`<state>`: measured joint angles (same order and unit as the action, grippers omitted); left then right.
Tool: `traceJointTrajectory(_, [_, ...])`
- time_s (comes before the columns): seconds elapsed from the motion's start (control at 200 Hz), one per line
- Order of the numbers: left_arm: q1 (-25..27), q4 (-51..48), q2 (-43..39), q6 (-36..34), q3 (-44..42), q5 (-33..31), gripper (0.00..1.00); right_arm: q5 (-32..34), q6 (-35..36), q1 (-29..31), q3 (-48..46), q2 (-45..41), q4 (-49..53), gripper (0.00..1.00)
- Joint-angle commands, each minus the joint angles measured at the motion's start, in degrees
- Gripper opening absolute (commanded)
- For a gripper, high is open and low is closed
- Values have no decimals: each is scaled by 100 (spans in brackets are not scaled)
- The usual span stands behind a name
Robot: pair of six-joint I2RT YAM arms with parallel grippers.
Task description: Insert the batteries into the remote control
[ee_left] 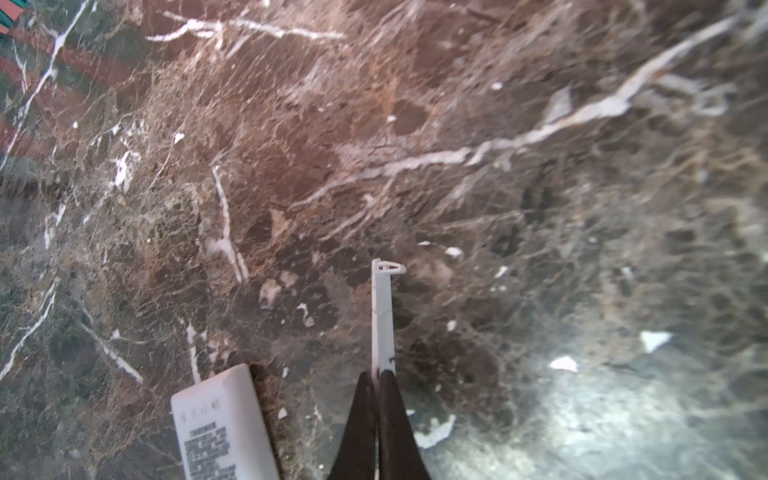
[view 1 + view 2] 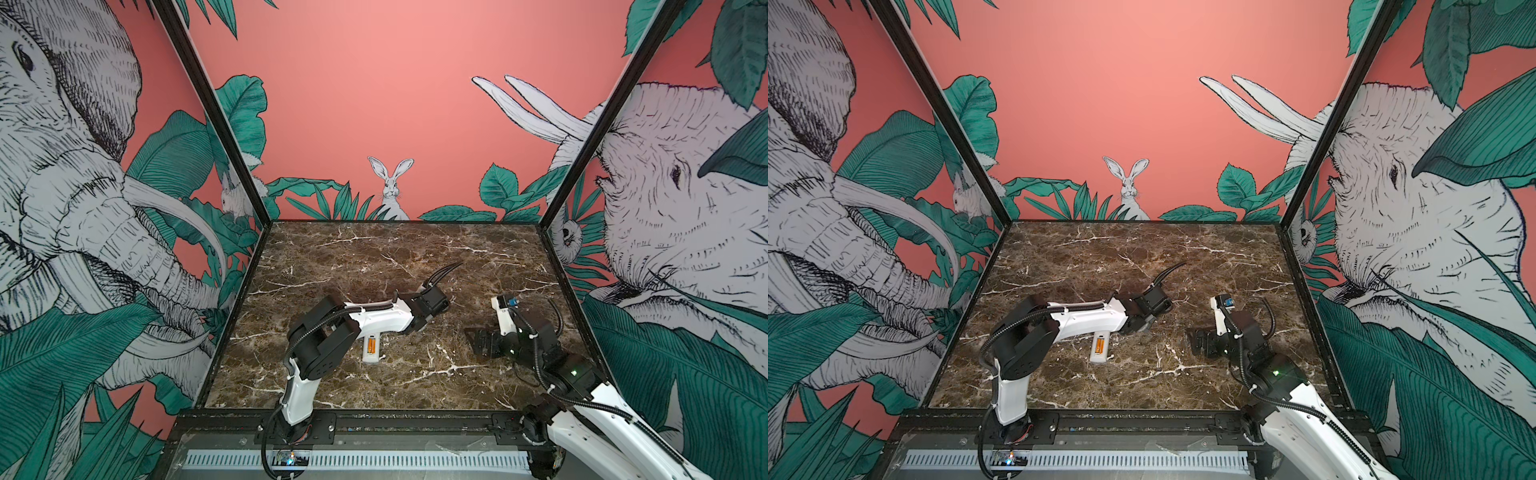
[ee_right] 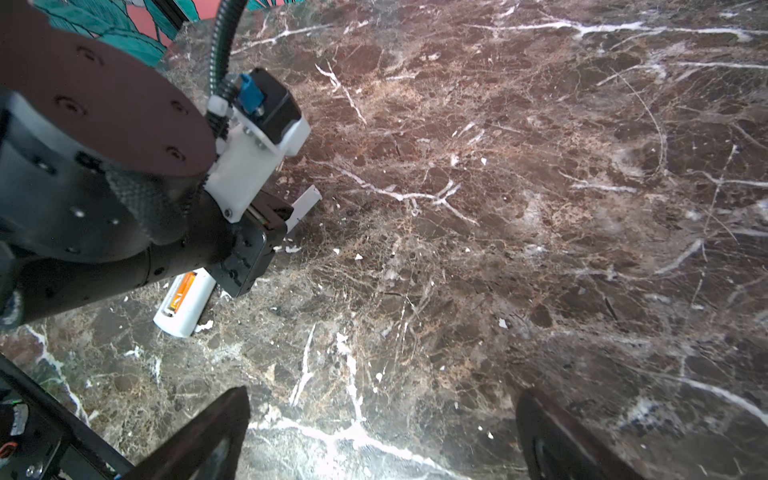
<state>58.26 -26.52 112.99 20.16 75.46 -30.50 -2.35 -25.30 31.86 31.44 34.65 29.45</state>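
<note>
- Remote control (image 2: 371, 351): long, slim, white; lying flat on the counter (image 2: 374, 257) with its back up, towards the front middle, partly under the left arm in both top views. Block of small grey print on the back near one end, seen in the left wrist view.
- Batteries (image 2: 371, 345): orange, slim, seated lengthwise in the open bay of the remote control. Seemingly two side by side in a top view; count not certain at this size. None loose on the counter in any view.
- Cover piece (image 1: 382, 316): small, thin, white, seen edge-on with a little clip tab at its far end; off the counter, just beside the remote control and not touching it.
- Left tool (image 1: 377, 376): clenched on the near end of the cover piece, fingers pressed flat against both faces.
- Right tool (image 3: 382, 392): released, jaws wide apart, nothing between them; well apart from the remote control, over bare counter on the right.
- Step in hand, by judgement: loading apparently done, bay not yet closed; refitting of the cover piece under way.
- Next move, by judgement: cover piece to be turned flat over the open bay, tab end lined up with its slot, then pressed or slid home until flush. Light remote control likely to skid under the push; steadying by the free right tool advisable.
</note>
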Motion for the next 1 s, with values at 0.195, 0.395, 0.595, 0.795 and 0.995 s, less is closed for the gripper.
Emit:
traceJointTrajectory(0.195, [151,-248,221,181,286,80,0,129,109,-22,187,-29,255,99])
traceJointTrajectory(0.395, [186,-186,216,133,375,272,12,173,141,-22,214,-4,254,99])
traceJointTrajectory(0.595, [186,-114,74,102,384,449,31,225,162,-21,189,15,258,99])
traceJointTrajectory(0.795, [155,-133,-224,54,345,352,50,219,164,-22,82,102,115,99])
traceJointTrajectory(0.995, [-193,26,-755,-195,104,938,68,130,56,-20,-63,558,-241,99])
